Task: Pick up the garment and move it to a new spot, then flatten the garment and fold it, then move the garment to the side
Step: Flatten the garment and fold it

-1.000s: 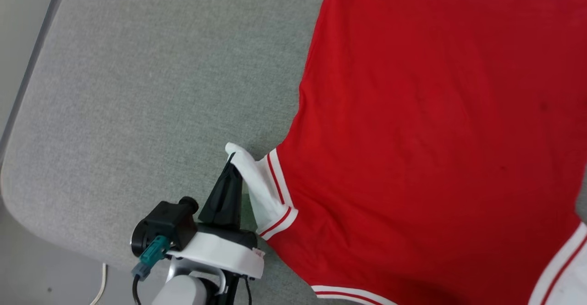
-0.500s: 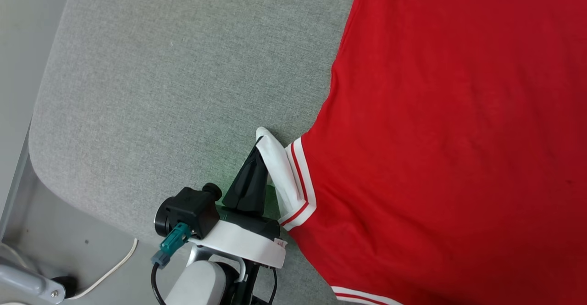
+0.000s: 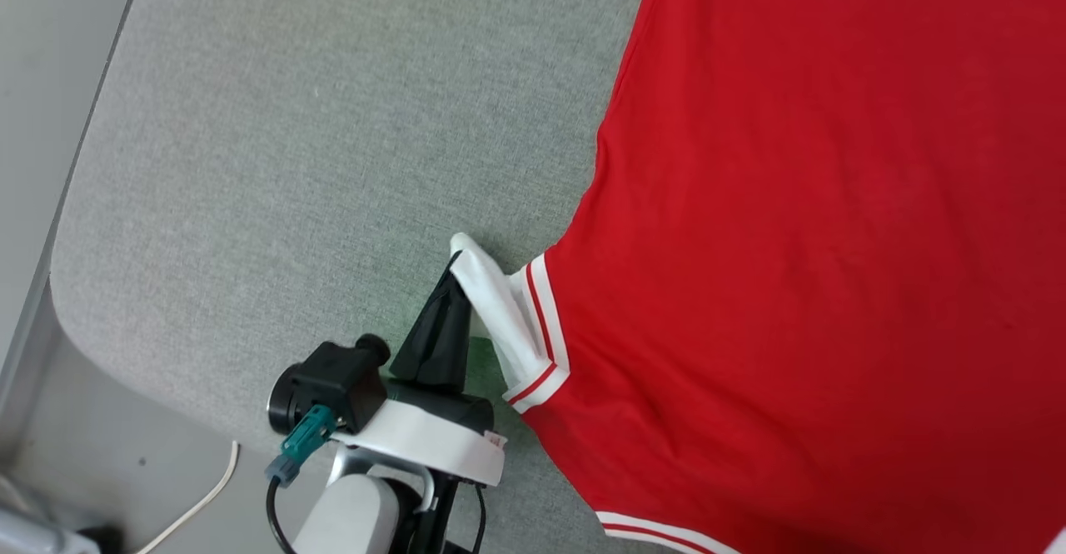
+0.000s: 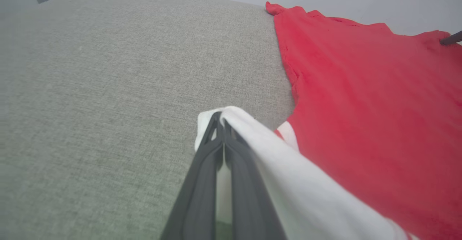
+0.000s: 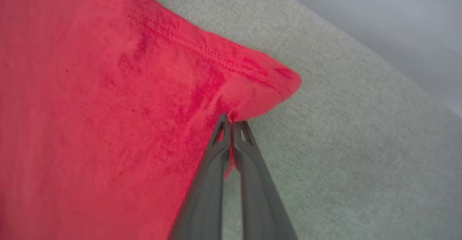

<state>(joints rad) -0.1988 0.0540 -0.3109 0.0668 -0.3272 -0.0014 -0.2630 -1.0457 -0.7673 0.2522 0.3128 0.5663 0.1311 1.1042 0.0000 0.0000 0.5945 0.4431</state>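
The garment [image 3: 816,229], a red jersey with white, red-striped sleeve trim, lies spread across the right half of the grey cushion [image 3: 291,162] in the head view, plain side up. My left gripper [image 3: 454,267] is shut on its white sleeve [image 3: 495,304] at the lower middle; the left wrist view shows that sleeve [image 4: 260,146] draped over the closed left gripper [image 4: 222,119]. In the right wrist view my right gripper [image 5: 232,119] is shut on a red hemmed corner of the garment [image 5: 252,88], which puckers at the fingertips.
The cushion's rounded edge [image 3: 62,287] runs down the left, with pale floor and a white cable [image 3: 200,496] below it. Bare grey cushion stretches left of the garment. A dark rod tip [image 4: 451,38] shows at the far right of the left wrist view.
The head camera has shifted, sliding the whole scene right, then slightly down-left. My left gripper keeps its hold on the white sleeve.
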